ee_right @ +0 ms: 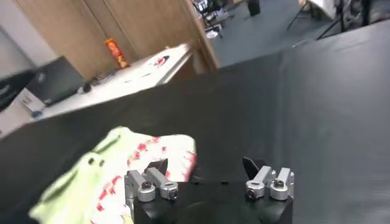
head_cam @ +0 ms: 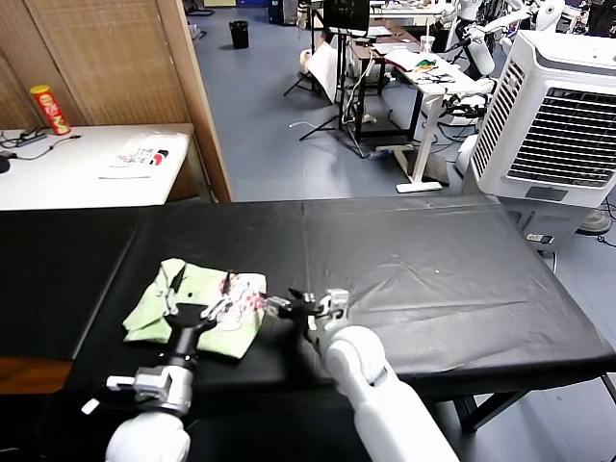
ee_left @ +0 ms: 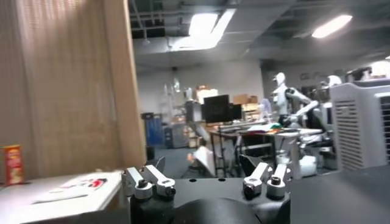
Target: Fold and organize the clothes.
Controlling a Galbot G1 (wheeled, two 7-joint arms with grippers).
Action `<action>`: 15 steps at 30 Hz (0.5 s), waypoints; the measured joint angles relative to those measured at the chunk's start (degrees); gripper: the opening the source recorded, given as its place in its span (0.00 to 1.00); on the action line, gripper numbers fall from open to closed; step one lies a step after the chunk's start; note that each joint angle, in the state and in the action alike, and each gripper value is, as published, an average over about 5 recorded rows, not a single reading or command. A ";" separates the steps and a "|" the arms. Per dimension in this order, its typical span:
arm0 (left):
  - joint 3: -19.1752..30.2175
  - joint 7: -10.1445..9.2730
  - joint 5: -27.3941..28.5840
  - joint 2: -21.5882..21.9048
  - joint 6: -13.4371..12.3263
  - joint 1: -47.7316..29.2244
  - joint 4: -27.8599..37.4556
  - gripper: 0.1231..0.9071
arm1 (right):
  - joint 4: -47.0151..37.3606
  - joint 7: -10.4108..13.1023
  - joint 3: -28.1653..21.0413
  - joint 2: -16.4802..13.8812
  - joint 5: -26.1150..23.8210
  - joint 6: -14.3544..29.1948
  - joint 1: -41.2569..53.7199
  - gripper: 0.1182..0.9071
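Note:
The clothes are one pale green shirt (head_cam: pixel 185 306) with a pink-red floral patch, lying bunched and folded near the front left of the black table (head_cam: pixel 433 269). My left gripper (head_cam: pixel 202 291) hovers over the shirt, open and holding nothing. In the left wrist view that gripper (ee_left: pixel 203 165) points out toward the room with its fingers wide apart. Just beside the shirt's right edge, my right gripper (head_cam: pixel 310 300) is open and empty. The right wrist view has the shirt (ee_right: pixel 116 173) next to one finger of the gripper (ee_right: pixel 205 165), not between the fingers.
A white side table (head_cam: pixel 58 178) at the back left carries a red can (head_cam: pixel 48 108) and a white printed cloth (head_cam: pixel 135 159). A wooden partition (head_cam: pixel 125 58) stands behind it. A white air cooler (head_cam: pixel 558 115) stands beyond the table's far right.

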 joint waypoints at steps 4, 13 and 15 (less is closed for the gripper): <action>-1.13 0.02 0.03 -0.24 -1.08 0.87 0.27 0.86 | -2.82 -1.06 0.11 1.31 0.03 0.85 1.25 0.66; -3.32 0.00 0.11 -0.65 -1.95 1.93 1.07 0.86 | -7.91 -4.39 0.15 2.94 0.13 2.03 3.61 0.16; -3.77 -0.02 0.07 -0.71 -2.08 2.11 1.13 0.86 | -8.94 -5.05 0.16 2.93 0.14 2.11 4.11 0.11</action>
